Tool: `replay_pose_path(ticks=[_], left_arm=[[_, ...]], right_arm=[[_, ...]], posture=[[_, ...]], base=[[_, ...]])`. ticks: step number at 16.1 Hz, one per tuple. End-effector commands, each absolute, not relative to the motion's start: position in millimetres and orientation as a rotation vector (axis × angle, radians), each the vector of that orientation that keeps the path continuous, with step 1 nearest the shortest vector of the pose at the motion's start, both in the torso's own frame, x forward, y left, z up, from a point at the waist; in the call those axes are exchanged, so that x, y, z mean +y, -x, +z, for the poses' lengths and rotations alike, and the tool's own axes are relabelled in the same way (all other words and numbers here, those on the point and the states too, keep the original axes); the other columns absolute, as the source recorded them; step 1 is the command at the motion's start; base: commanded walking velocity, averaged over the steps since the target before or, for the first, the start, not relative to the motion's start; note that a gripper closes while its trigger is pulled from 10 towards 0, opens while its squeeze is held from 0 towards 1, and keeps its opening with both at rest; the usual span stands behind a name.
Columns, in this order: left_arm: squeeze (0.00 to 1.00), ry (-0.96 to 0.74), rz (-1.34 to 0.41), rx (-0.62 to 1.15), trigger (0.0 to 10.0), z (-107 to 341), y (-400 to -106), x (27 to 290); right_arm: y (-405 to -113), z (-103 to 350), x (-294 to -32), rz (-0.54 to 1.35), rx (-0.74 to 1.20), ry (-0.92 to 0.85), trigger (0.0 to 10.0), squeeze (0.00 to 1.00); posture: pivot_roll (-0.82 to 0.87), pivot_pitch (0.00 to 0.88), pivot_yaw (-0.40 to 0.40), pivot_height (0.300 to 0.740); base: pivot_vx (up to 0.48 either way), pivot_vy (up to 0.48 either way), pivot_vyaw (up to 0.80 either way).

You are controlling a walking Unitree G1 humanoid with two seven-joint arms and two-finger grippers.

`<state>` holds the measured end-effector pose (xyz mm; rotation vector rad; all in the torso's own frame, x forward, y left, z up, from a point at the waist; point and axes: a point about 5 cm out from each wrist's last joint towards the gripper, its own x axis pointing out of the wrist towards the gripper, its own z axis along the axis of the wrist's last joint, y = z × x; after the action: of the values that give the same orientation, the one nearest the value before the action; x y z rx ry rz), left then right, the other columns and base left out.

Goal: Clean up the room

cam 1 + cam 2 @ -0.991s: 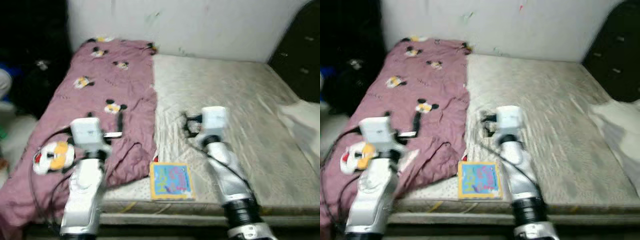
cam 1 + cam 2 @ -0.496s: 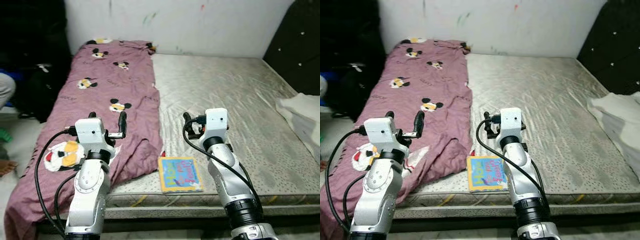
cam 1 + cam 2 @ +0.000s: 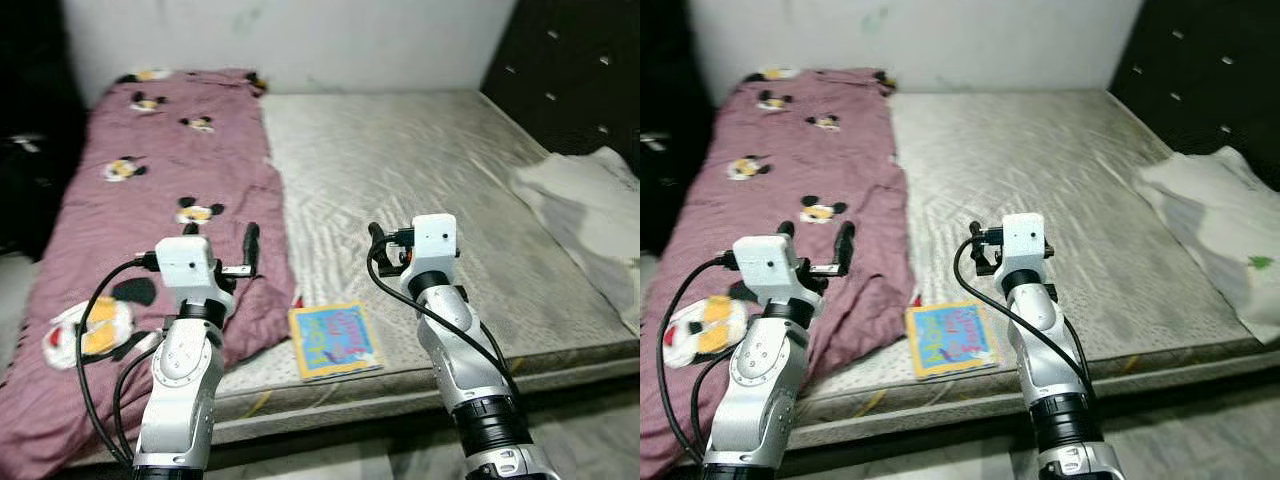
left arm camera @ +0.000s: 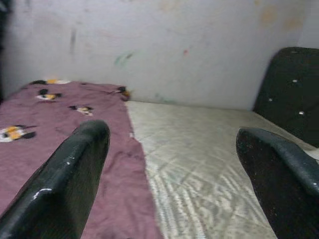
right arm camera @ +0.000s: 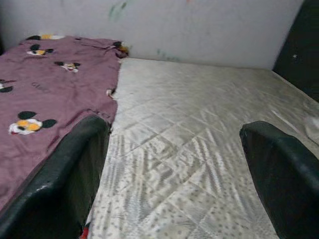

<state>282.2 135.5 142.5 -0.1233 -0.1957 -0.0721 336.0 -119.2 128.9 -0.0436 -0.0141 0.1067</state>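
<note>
A colourful picture book (image 3: 333,340) lies flat near the front edge of the bare grey mattress (image 3: 400,160). A maroon cartoon-mouse blanket (image 3: 150,190) covers the mattress's left side, and its rumpled edge ends just left of the book. My left gripper (image 3: 220,245) is raised over the blanket, open, with nothing between its fingers (image 4: 75,169). My right gripper (image 3: 400,245) hovers open over the mattress, just behind and to the right of the book, also holding nothing (image 5: 75,164).
A crumpled white cloth (image 3: 580,200) lies at the mattress's right edge. A dark padded panel (image 3: 570,70) stands at the back right, a white wall (image 3: 300,40) runs behind the bed, and dark clutter (image 3: 25,170) sits at the left.
The whole picture has slid left and sharpened, so the camera turned right. Both arms hold the same raised pose; the book, blanket and cloth have not moved.
</note>
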Motion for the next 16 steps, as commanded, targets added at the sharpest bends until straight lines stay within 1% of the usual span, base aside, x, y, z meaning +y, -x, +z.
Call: replay_pose_path(ticks=[1,5,13,16], left_arm=[[0.0,0.122,-0.084,-0.212,10.0,146.0,-282.4,135.1],[0.0,0.123,-0.086,-0.207,10.0,144.9,-282.1,134.9],[0.0,0.123,-0.05,-0.185,10.0,141.4,-283.3,136.4],[0.0,0.105,0.009,-0.161,10.0,136.5,-280.6,142.4]], right_arm=[[-337.4,129.6,-120.2,0.101,-0.015,0.045,10.0,0.0],[-337.9,130.2,-120.0,0.104,-0.02,0.049,10.0,0.0],[-339.7,128.1,-127.8,0.086,-0.015,0.067,10.0,0.0],[-336.2,128.4,-130.9,0.073,-0.025,0.056,10.0,0.0]], posture=[[-0.05,0.033,-0.046,0.74],[-0.05,0.026,-0.046,0.74],[-0.05,0.023,-0.048,0.74],[-0.06,0.033,-0.042,0.74]], base=[[0.356,0.0,0.0],[0.343,0.0,0.0],[0.0,0.0,0.0],[0.0,0.0,0.0]])
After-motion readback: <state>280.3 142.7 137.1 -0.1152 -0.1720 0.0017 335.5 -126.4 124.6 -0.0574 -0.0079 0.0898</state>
